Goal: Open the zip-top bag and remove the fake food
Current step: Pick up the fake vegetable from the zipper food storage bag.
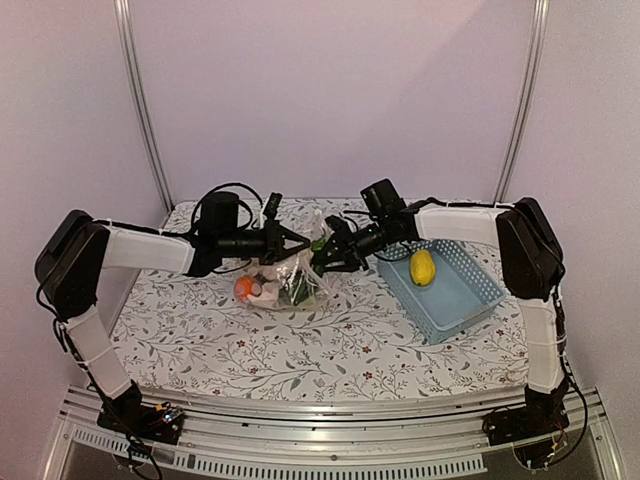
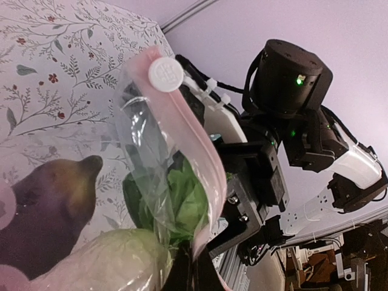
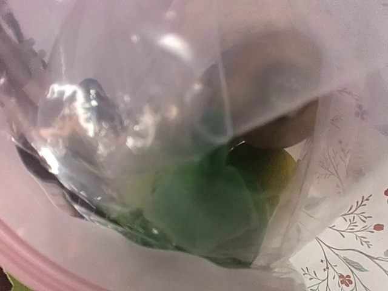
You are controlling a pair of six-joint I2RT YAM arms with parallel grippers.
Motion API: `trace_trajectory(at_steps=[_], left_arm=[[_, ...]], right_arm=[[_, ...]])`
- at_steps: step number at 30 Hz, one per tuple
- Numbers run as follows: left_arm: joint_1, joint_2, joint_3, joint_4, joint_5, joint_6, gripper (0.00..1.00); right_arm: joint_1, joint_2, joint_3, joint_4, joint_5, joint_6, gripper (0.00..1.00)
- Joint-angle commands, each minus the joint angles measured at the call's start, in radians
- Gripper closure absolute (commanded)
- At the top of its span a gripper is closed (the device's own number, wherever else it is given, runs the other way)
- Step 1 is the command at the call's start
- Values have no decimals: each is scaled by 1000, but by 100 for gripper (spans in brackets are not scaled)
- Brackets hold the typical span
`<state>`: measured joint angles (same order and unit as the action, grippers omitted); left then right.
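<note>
The clear zip-top bag (image 1: pixel 290 280) stands lifted at the table's middle, between both grippers. Its pink zip strip (image 2: pixel 194 151) and white slider (image 2: pixel 165 74) show in the left wrist view. Inside are fake food pieces: a green leafy piece (image 2: pixel 182 200), a pale cauliflower (image 2: pixel 115 260), a dark eggplant (image 2: pixel 54 206) and an orange piece (image 1: pixel 245 290). My left gripper (image 2: pixel 194 273) is shut on the bag's rim. My right gripper (image 1: pixel 325 255) is closed on a green piece at the bag's mouth; plastic covers its own view, where green (image 3: pixel 206 206) and yellow-green (image 3: pixel 267 173) pieces show.
A light-blue slotted basket (image 1: pixel 470 300) lies at the right of the table with one yellow toy piece (image 1: pixel 422 267) in it. The flower-patterned tablecloth (image 1: pixel 330 350) covers the table. Walls stand behind and at both sides.
</note>
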<state>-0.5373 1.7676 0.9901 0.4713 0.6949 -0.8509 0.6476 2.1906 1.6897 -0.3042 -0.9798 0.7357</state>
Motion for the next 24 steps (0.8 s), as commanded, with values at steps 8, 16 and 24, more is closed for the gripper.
trace_trajectory(at_steps=[8, 16, 24], left_arm=[[32, -46, 18, -44, -26, 49, 100], [31, -26, 16, -24, -8, 25, 100], [22, -29, 22, -21, 8, 22, 100]], right_arm=[[43, -126, -46, -385, 156, -341, 77], [76, -124, 71, -501, 361, -520, 72], [97, -168, 51, -437, 91, -568, 66]])
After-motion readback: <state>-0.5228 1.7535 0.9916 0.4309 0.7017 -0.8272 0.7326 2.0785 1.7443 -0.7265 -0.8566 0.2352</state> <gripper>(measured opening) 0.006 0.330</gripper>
